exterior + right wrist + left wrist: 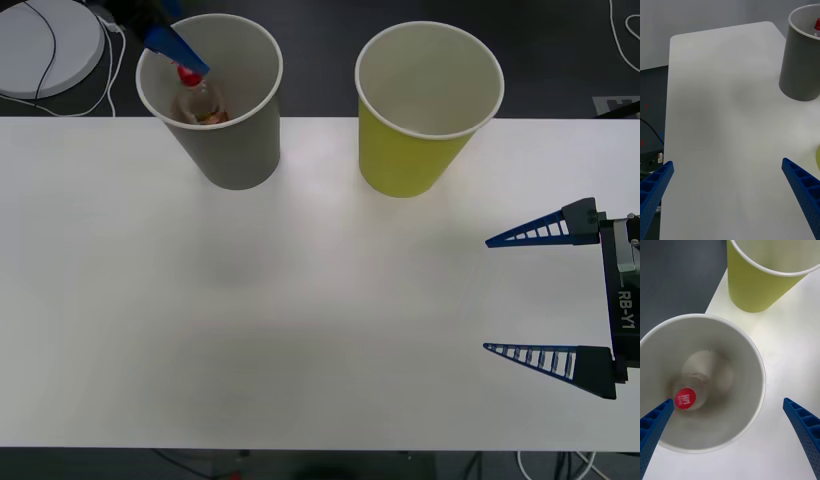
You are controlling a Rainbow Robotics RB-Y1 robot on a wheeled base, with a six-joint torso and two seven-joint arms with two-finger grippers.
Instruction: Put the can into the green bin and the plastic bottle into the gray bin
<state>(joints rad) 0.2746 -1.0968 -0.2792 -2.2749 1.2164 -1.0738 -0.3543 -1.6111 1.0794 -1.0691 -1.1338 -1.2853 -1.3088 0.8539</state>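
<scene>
With the plastic bottle (688, 395) upright in the gray bin (240, 150), the left gripper (730, 435) hung spread above.

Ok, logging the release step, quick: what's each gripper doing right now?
Left gripper: open, empty, above the gray bin, where the plastic bottle stands.
Right gripper: open, empty, over the table.

We see the right gripper (728, 198) w/ fingers spread over bare counter (722, 112), gray bin (801, 71) beyond, red-capped plastic bottle (817, 25) inside.
</scene>
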